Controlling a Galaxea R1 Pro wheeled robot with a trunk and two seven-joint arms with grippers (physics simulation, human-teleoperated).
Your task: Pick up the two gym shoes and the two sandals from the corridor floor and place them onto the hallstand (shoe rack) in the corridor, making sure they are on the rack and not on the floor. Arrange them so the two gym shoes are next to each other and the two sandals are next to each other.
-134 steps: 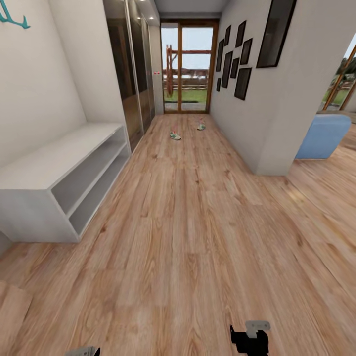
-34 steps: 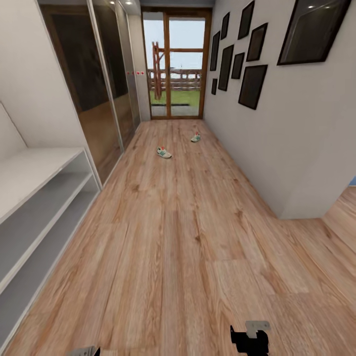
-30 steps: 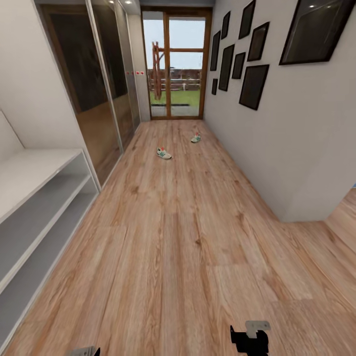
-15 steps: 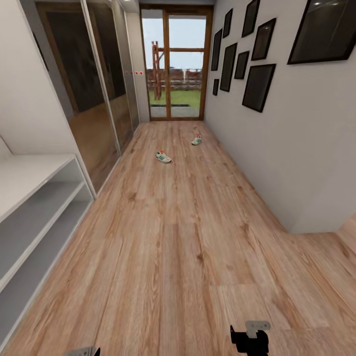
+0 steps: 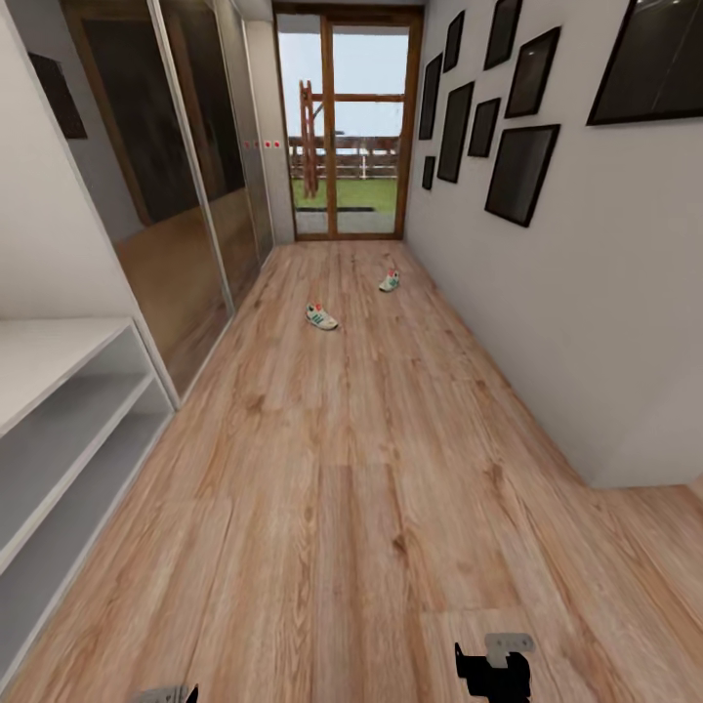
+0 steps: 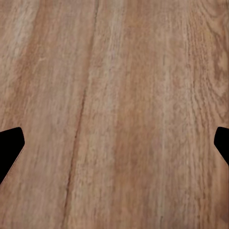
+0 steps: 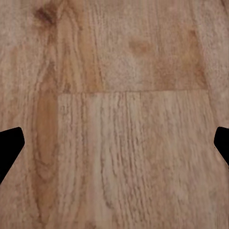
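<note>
Head view: a long corridor floor (image 5: 371, 459) of light wood planks runs toward a glazed door (image 5: 350, 122) at the top centre of the frame. Two gym shoes lie on the planks in the upper middle, well apart from each other: the nearer gym shoe (image 5: 321, 316) sits left of centre, the farther gym shoe (image 5: 390, 281) closer to the right-hand wall. Both are small at this range; green striping and a red spot can just be made out, nothing finer.

The hallstand (image 5: 59, 420) occupies the lower left edge of the frame, pale grey-white with two open shelf levels, both bare. Mirrored wardrobe doors (image 5: 186, 195) stand beyond it along the left wall. Dark picture frames (image 5: 522, 171) hang on the right wall.

The left gripper (image 6: 114, 148) hangs over bare planks with its dark fingertips (image 6: 9, 148) at opposite edges of the wrist frame, spread wide and holding nothing. The right gripper (image 7: 114, 148) reads likewise: fingertips (image 7: 9, 148) far apart, nothing between them but plank grain.
</note>
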